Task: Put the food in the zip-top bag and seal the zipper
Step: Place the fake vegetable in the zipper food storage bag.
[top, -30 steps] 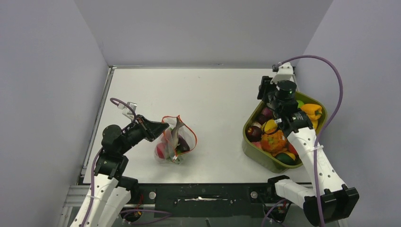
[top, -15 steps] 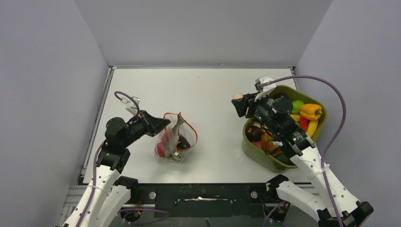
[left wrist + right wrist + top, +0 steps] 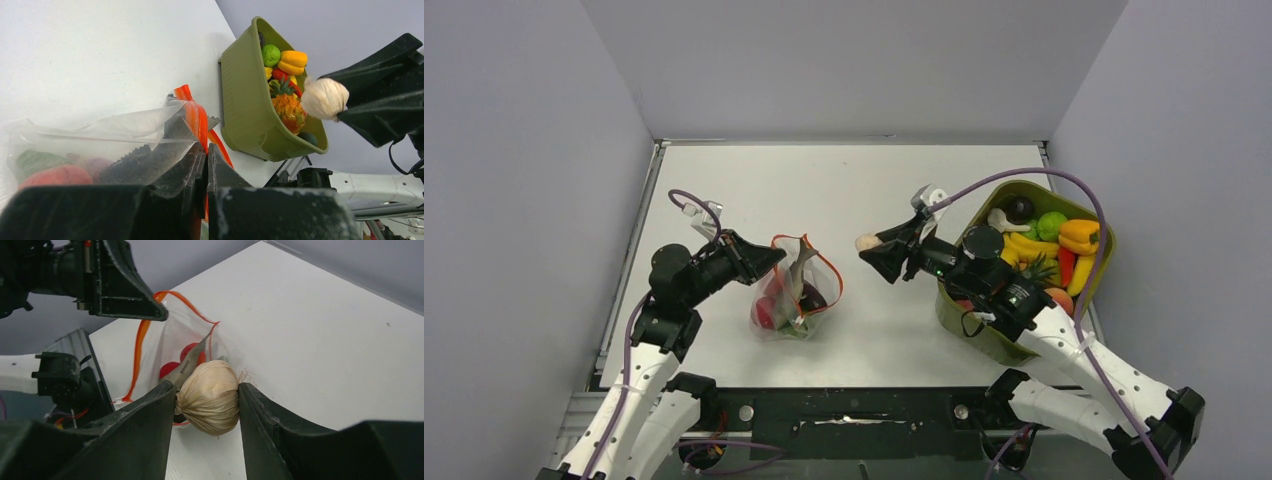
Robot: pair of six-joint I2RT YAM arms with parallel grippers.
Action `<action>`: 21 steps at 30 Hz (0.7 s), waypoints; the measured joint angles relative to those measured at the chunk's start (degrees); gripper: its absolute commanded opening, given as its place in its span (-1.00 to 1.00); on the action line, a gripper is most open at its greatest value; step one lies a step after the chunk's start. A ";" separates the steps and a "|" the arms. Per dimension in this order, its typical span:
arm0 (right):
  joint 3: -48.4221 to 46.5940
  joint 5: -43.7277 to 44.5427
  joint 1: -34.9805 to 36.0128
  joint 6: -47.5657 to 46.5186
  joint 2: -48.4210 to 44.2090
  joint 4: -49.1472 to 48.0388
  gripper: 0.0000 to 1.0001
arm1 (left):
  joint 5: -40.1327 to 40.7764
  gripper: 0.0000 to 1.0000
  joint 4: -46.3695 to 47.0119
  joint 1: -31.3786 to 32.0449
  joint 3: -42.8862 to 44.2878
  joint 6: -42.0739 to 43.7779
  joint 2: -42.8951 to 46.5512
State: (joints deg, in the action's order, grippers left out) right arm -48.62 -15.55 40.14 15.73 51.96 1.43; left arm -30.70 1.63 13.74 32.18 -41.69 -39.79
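**Garlic gripped in mid-air between tub and bag**

The beige garlic (image 3: 209, 396) is squeezed from both sides between the two fingers of the right gripper (image 3: 876, 247). It hangs above the white table (image 3: 844, 190), with the green tub (image 3: 245, 100) to its right and the clear bag (image 3: 796, 295) to its left, apart from both. The bag sits near the left arm with its mouth gaping upward. The left gripper (image 3: 206, 157) is clamped on the bag's rim, pinching the plastic right beside the orange-red zipper (image 3: 192, 115). Red, green and dark toy pieces (image 3: 766, 315) lie inside the bag.

The overhead and left wrist views show the gap between garlic and bag. The right wrist view shows the bulb's ridges with the open mouth behind it. The left wrist view shows the tub's load, among it a yellow pepper (image 3: 292, 59) and a pineapple (image 3: 289, 105).
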 measured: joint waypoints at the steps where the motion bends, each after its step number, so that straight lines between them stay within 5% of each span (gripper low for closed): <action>1: 0.11 -0.48 1.33 0.02 0.74 -0.96 -0.08 | 0.02 -1.00 0.09 0.00 0.00 0.00 -0.07; 12: 0.76 0.35 13.49 0.33 12.72 -6.84 0.00 | -0.61 -1.00 1.77 0.00 -0.04 -1.66 -0.61; 21: -3.56 5.38 14.99 -1.64 21.62 -2.23 0.21 | -1.09 -1.00 3.23 0.04 -1.09 -3.30 -0.04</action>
State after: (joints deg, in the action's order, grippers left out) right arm -52.18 -10.17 55.13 14.09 73.58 -0.80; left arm -31.79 4.86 13.78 31.09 -44.99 -39.83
